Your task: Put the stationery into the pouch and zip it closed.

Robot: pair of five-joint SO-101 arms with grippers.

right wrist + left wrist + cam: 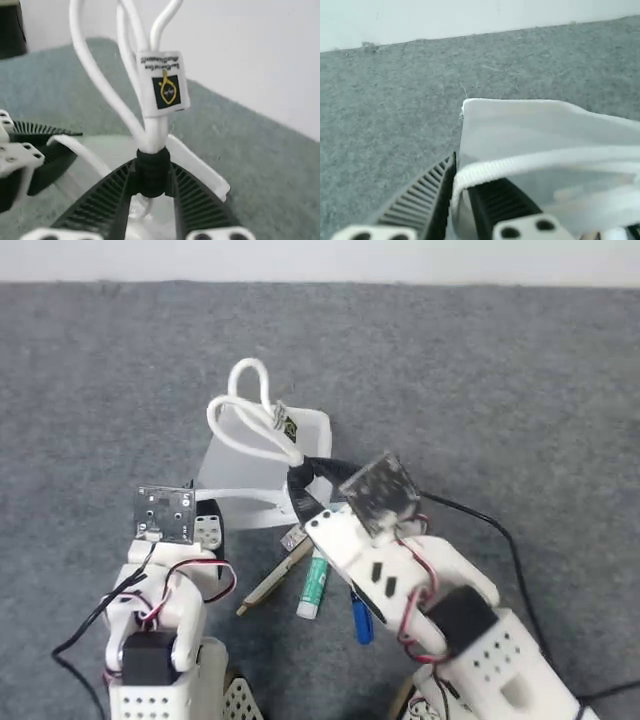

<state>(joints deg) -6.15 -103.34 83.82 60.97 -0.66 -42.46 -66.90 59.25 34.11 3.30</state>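
A translucent white pouch lies mid-table with a looped white cord held above it. My right gripper is shut on the cord's black collar, just below a small tag. My left gripper is shut on the pouch's zipper edge at its near corner. Outside the pouch, beside the right arm, lie a green-and-white glue stick, a blue pen and a wooden stick-like item. What is inside the pouch is unclear.
Grey felt covers the table up to a white wall at the back. A black cable trails to the right of the right arm. Open felt lies left, right and behind the pouch.
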